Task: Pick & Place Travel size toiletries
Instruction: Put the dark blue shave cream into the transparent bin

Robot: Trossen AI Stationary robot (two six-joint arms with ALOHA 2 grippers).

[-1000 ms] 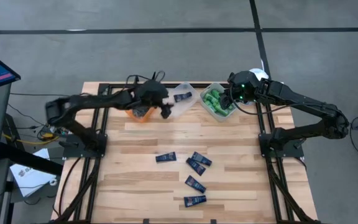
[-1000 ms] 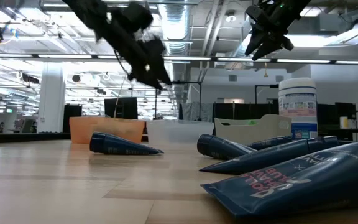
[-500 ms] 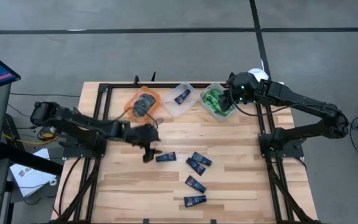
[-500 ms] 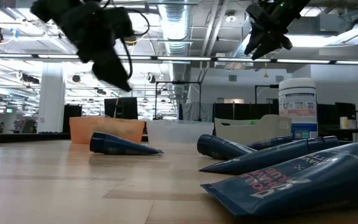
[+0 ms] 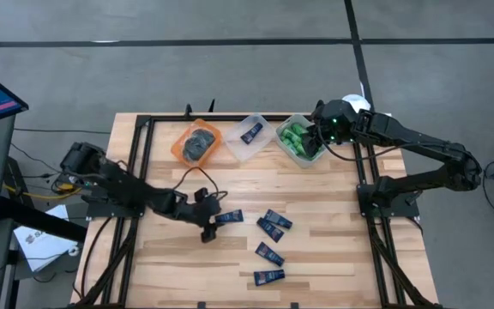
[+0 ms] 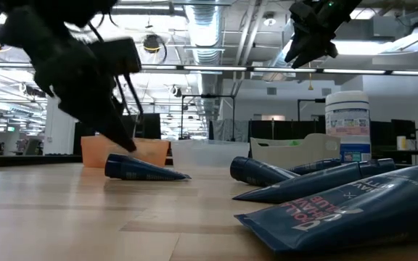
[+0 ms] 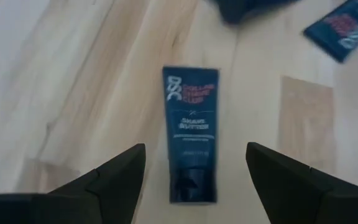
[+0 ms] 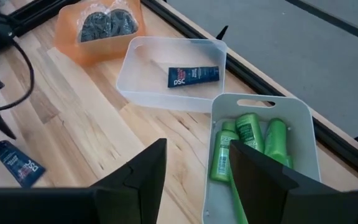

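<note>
Navy tube point(image 7: 190, 140) between open left gripper point(image 7: 194, 163)

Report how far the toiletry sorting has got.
Done: grey tins fill the orange bin, green bottles sit in their bin, one navy tube is in the clear bin. In hand: the open left gripper straddles a navy tube on the table, not gripped. The right gripper hovers over the green bottles. Left: five tubes.

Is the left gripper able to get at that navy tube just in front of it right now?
Probably yes. The left gripper is open, its fingers either side of the navy tube, which lies flat and alone on the table with nothing over it.
</note>
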